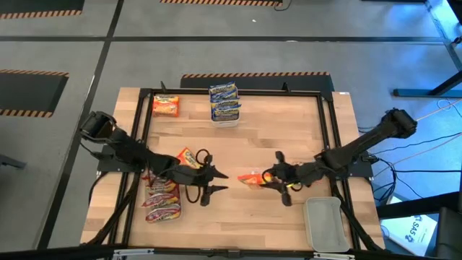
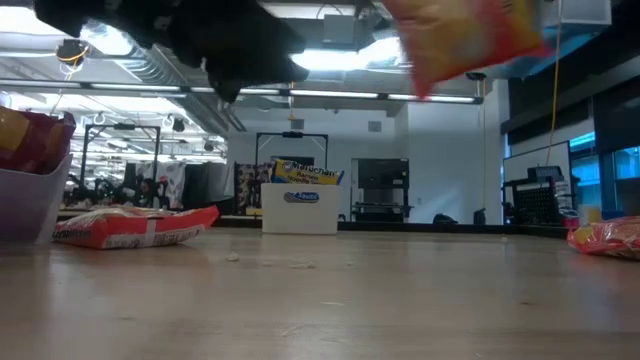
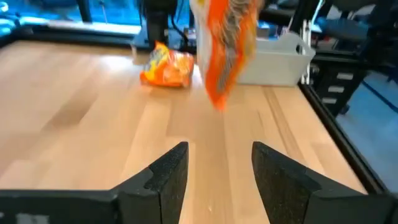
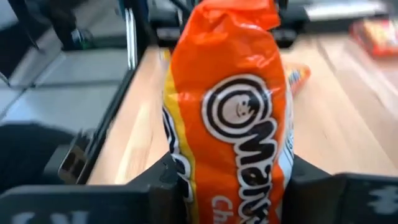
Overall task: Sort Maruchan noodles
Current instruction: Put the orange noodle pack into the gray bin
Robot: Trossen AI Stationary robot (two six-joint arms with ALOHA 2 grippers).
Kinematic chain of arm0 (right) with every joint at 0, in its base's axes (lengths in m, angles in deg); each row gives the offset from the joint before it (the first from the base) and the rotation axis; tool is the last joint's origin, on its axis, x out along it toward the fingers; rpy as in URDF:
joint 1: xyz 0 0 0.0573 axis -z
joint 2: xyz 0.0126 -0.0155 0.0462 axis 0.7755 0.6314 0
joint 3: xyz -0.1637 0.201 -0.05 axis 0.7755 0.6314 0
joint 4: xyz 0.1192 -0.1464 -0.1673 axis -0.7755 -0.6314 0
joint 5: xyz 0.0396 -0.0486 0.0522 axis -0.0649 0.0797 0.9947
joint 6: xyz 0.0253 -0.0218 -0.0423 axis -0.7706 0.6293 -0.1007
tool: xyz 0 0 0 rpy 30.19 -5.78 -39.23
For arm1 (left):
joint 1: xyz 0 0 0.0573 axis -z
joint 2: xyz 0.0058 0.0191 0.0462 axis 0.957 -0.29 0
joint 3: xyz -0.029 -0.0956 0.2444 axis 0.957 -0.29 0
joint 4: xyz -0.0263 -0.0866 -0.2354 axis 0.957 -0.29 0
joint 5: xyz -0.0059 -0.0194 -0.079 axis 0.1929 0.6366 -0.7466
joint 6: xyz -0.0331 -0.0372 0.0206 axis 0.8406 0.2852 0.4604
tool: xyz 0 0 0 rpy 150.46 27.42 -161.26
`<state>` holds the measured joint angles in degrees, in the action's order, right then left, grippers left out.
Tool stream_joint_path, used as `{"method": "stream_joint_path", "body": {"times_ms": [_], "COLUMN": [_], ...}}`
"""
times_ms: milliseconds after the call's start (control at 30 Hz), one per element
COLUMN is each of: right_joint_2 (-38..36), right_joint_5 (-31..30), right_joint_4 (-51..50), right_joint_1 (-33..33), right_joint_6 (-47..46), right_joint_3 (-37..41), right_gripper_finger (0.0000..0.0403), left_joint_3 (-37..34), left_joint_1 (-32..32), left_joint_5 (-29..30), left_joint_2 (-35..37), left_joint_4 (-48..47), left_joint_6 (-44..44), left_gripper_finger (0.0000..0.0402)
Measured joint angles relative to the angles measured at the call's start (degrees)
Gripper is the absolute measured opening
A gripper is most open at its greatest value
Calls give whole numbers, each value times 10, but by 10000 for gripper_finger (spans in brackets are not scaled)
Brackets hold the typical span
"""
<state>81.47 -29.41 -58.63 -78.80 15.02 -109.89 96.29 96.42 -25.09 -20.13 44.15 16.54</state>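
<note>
Maruchan noodles are spread across the wooden desk (image 1: 238, 144), and from the left the scene runs like this. At the near left edge a heap of red packets (image 1: 162, 201) is seen lying in a clear tub (image 2: 25, 205), partly covered by the left arm. Just beside them, nearer the middle, an orange packet (image 1: 187, 157) lies flat on the desk, close to the left gripper (image 1: 220, 182). That gripper is held above the desk left of centre; its jaws are parted, and nothing is seen between them in the left wrist view. At the far left corner another orange packet (image 1: 166, 106) is lying on the wood. Further along the far edge, blue packets (image 1: 224, 100) are stacked upright in a white tub (image 1: 226, 120), with the brand name readable in the low view.

Right of centre, the right gripper (image 1: 268, 178) is found with its jaws closed on an orange packet (image 4: 230, 118), which is pinched at one end and lifted clear of the desk, hanging upright. In the left wrist view that same packet is seen dangling in front of an empty white tub (image 1: 325, 222), which sits at the near right corner. A red packet (image 2: 135, 227) is seen in the low view lying flat on the desk.
</note>
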Motion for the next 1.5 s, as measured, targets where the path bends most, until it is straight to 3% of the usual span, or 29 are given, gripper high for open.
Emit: {"method": "stream_joint_path", "body": {"times_ms": [167,367,433,633,800,967,1367,1500], "right_joint_2": [-18,-11,-11,-7,19,47,124,142], "right_joint_5": [11,113,146,159,163,175,177,192], "right_joint_4": [-308,-550,-583,-615,-684,-751,-800,-802], "right_joint_1": [-32,-77,-99,-198,-275,-323,-328,-328], "right_joint_6": [-110,-318,-412,-591,-679,-684,-483,-456], "right_joint_3": [-118,-232,-254,-261,-261,-261,-261,-260], "right_gripper_finger": [117,115,120,116,115,124,119,113], "left_joint_3": [0,-1,-1,-1,-1,-1,-1,-1], "left_joint_1": [24,33,33,33,33,28,26,26], "left_joint_5": [7,10,10,10,10,10,9,9], "left_joint_2": [-7,-8,-8,-8,-8,-8,-8,-8], "left_joint_4": [-24,-24,-17,-15,-15,-14,0,0], "left_joint_6": [17,13,13,1,-4,-4,-3,-2], "left_gripper_finger": [170,170,170,170,170,170,170,170]}}
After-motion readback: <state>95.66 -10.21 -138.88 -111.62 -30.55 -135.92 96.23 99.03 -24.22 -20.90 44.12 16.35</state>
